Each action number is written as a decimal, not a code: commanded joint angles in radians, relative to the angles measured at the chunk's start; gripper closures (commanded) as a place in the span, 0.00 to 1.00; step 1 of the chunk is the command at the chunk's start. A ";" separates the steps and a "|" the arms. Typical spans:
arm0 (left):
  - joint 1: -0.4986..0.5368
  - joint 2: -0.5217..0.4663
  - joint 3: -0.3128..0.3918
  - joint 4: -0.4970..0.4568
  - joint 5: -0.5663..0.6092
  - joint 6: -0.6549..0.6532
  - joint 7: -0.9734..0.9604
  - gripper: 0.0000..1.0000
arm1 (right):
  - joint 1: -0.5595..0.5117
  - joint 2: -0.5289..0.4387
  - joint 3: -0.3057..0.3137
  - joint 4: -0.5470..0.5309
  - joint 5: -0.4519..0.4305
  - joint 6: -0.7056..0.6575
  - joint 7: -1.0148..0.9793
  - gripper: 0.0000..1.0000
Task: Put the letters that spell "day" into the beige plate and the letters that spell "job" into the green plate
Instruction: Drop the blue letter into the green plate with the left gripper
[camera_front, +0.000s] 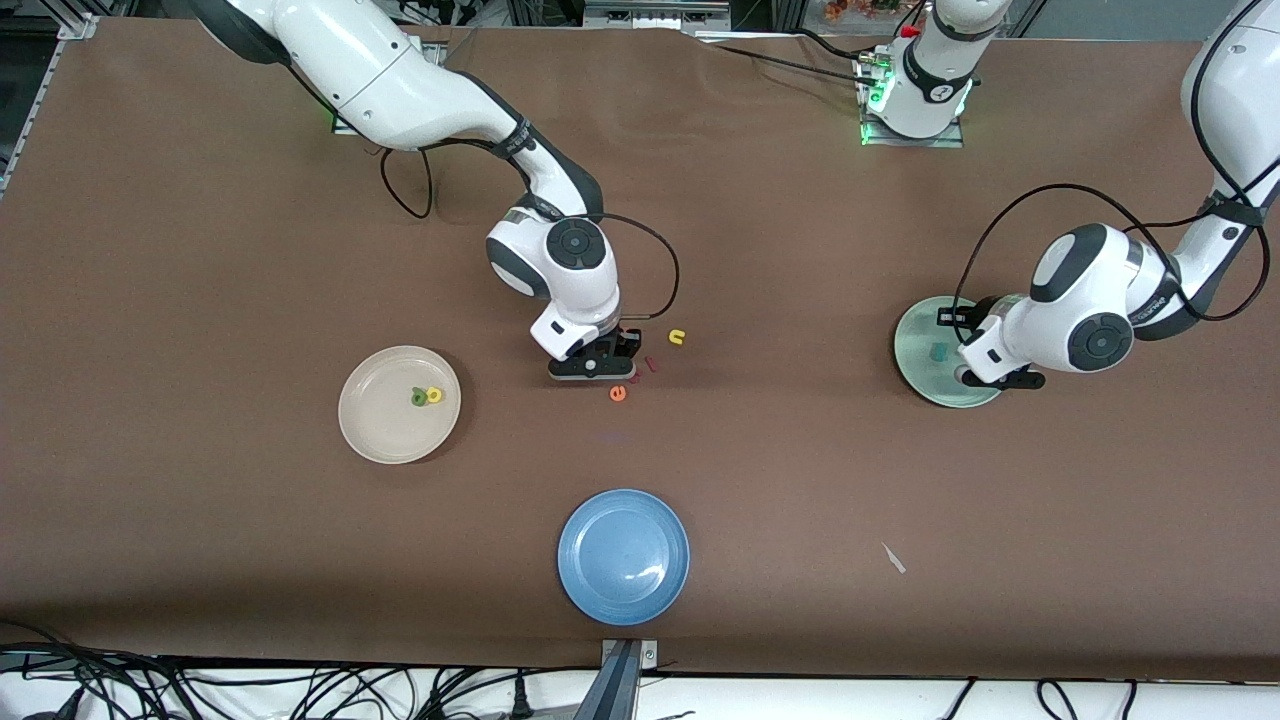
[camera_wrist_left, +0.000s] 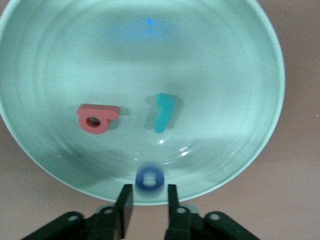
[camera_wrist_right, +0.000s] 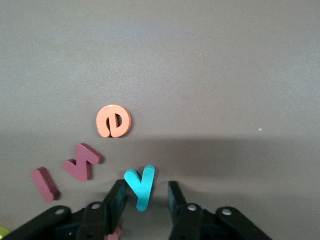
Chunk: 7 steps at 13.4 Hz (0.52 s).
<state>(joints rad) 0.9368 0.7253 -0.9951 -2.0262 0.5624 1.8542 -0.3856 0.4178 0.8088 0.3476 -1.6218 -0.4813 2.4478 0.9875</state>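
A: Where is the right gripper (camera_wrist_right: 145, 199)?

B: Low over the bench (camera_front: 200, 250), near its middle. The teal "y" (camera_wrist_right: 140, 186) lies flat on the brown surface between its two fingers, stem running back into the gap, forked end pointing out of the gripper. The fingers stand apart on either side; I cannot tell whether they touch it.

A: What lies around it?

B: An orange "e" (camera_wrist_right: 114, 121) just past the fork, and two dark red pieces (camera_wrist_right: 82, 161) beside it. A yellow "u" (camera_front: 678, 337) sits close by.

A: And the left gripper (camera_wrist_left: 150, 200)?

B: Over the rim of the green plate (camera_wrist_left: 240, 60), fingers parted, gripping nothing. The blue "o" (camera_wrist_left: 149, 178) is just in front of the fingertips, blurred. Inside lie the pinkish-red "b" (camera_wrist_left: 96, 118) on its side and the teal "j" (camera_wrist_left: 163, 112), its long axis pointing toward the gripper.

A: The beige plate (camera_front: 370, 430)?

B: It holds the green "a" (camera_front: 419, 398) and yellow "d" (camera_front: 434, 395), touching. A blue plate (camera_front: 600, 590) sits nearer the front camera.
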 joint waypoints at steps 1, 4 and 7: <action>-0.001 -0.023 -0.020 0.015 0.013 -0.004 0.010 0.00 | -0.014 0.013 -0.001 -0.003 -0.026 0.002 -0.018 0.75; -0.007 -0.033 -0.121 0.197 -0.057 -0.218 0.005 0.00 | -0.030 0.006 -0.001 -0.003 -0.025 -0.004 -0.039 0.84; -0.117 -0.024 -0.120 0.471 -0.134 -0.465 0.008 0.00 | -0.048 -0.003 0.002 -0.003 -0.020 -0.019 -0.050 0.91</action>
<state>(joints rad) 0.9056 0.7059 -1.1357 -1.7087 0.4622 1.5141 -0.3884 0.3925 0.8054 0.3468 -1.6218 -0.4814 2.4450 0.9576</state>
